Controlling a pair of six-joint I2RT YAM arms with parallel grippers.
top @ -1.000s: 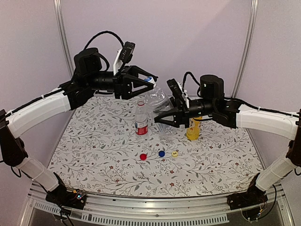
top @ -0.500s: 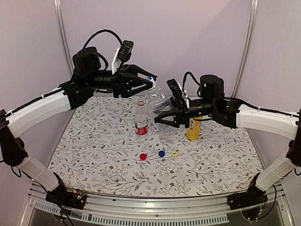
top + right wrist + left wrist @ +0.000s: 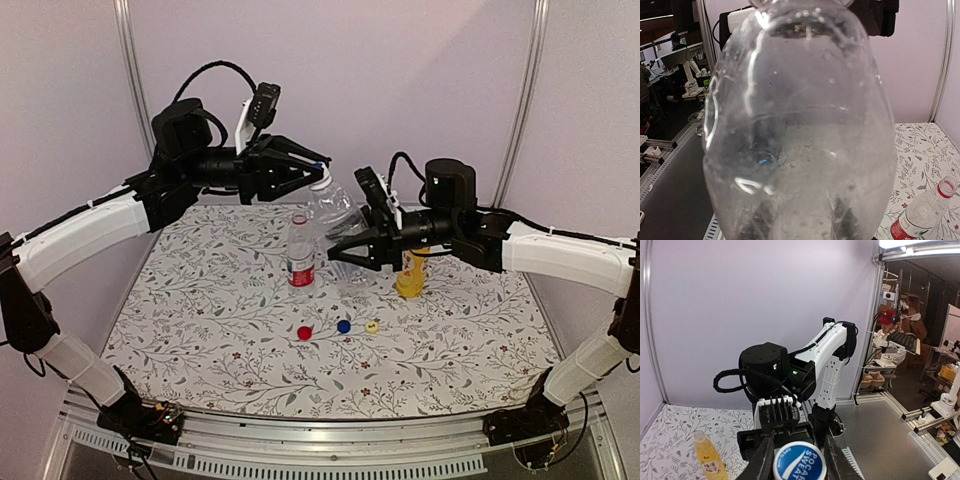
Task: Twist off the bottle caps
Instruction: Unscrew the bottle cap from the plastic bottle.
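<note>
The right gripper (image 3: pixel 341 249) clamps the clear bottle (image 3: pixel 336 210); the left gripper (image 3: pixel 318 176) grips the cap (image 3: pixel 800 463) atop it. Risk: the thin wall may buckle, so the bottle turns with the cap.

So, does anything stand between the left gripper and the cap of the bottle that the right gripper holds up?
Nothing visible does. The blue cap of the clear bottle sits between the fingers of the left gripper, which press its two sides. The right gripper holds the bottle's body.
</note>
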